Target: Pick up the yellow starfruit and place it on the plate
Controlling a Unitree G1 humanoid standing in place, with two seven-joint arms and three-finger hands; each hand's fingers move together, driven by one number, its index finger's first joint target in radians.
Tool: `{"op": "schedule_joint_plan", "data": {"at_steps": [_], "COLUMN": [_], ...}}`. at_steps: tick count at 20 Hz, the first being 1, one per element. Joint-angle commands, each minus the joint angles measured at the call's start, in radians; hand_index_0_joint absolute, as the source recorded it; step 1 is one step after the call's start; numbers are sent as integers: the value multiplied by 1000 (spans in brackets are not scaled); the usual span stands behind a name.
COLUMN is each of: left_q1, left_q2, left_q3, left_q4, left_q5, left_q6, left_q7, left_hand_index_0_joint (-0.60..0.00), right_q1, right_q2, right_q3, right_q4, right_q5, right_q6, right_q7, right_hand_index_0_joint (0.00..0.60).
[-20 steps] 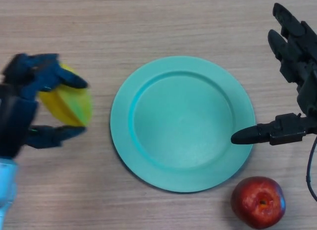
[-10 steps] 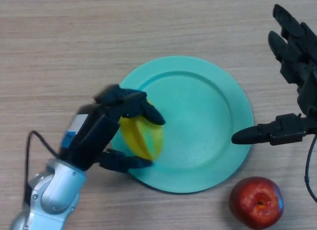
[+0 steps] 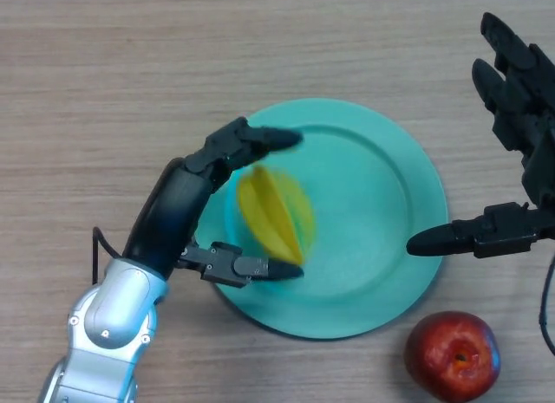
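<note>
The left hand (image 3: 186, 208) had its fingers (image 3: 260, 141) spread around the starfruit (image 3: 276, 212) at the plate's (image 3: 381, 160) left edge; withdrawing seemed next.

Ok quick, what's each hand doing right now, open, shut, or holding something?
Left hand: open over the plate, fingers spread either side of the starfruit, not gripping it.
Right hand: open, empty, at the plate's right edge.

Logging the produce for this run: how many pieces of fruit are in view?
2. The yellow starfruit is over the green plate, between the thumb and fingers of the left hand. The red apple sits on the table beside the plate's lower right rim. None appears hidden.
</note>
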Motion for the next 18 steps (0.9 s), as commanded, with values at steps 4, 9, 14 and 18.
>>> {"op": "schedule_joint_plan", "data": {"at_steps": [4,9,14,18], "left_q1": [-20,-25,-36,-18], "left_q2": [10,18,44,79], "left_q3": [39,100,175,249], "left_q4": [-63,-134,-287,-371], "left_q5": [78,80,-87,-163], "left_q6": [-46,0,137,152], "left_q7": [38,40,82,134], "left_hand_index_0_joint": [0,0,0,0], "right_q1": [-27,-35,-36,-31], "right_q2": [-21,-17,-17,-13], "right_q3": [-53,-35,-33,-35], "right_q4": [-77,-71,-69,-85], "right_q5": [33,11,17,32], "right_q6": [-120,-114,-96,-91], "right_q7": [-34,-29,-8,-8], "right_hand_index_0_joint": [0,0,0,0]}}
